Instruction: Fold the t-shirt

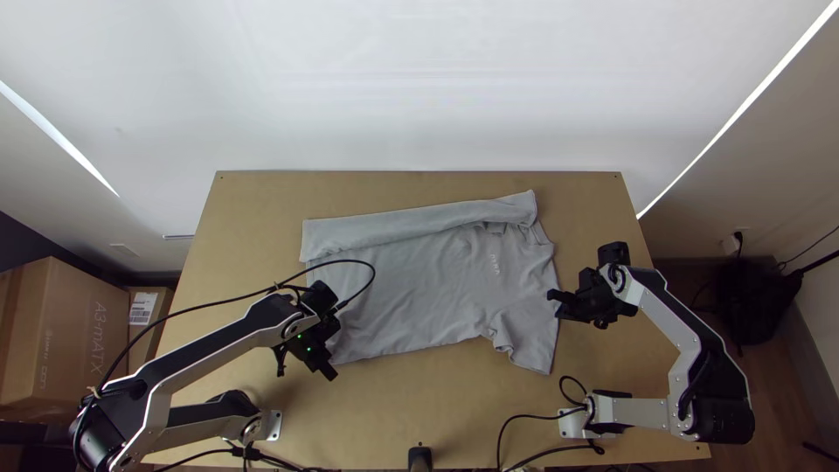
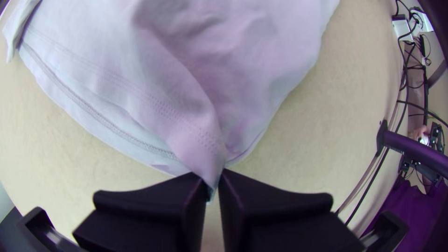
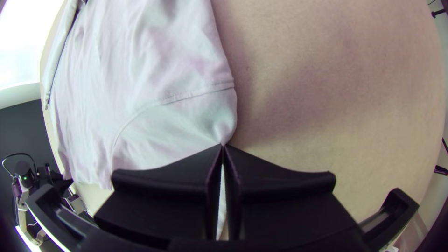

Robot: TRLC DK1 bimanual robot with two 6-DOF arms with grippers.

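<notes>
Pinching hem corner (image 2: 200, 149) of shirt (image 1: 411, 288) w/ L gripper (image 2: 213, 179), clamping sleeve (image 3: 182, 128) w/ R gripper (image 3: 223, 148). Lying mostly spread on table (image 1: 262, 210), w/ far edge (image 1: 384, 227) folded over. Poss. slipping free at L b/c of small bite; poss. twisting or creasing if lifting unevenly.

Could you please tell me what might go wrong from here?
The left gripper pinches just the tip of the hem corner, which might slip out. The right gripper holds the sleeve near the shoulder, so its free end could crumple. Pulling the t-shirt could disturb the strip folded along its far side.
</notes>
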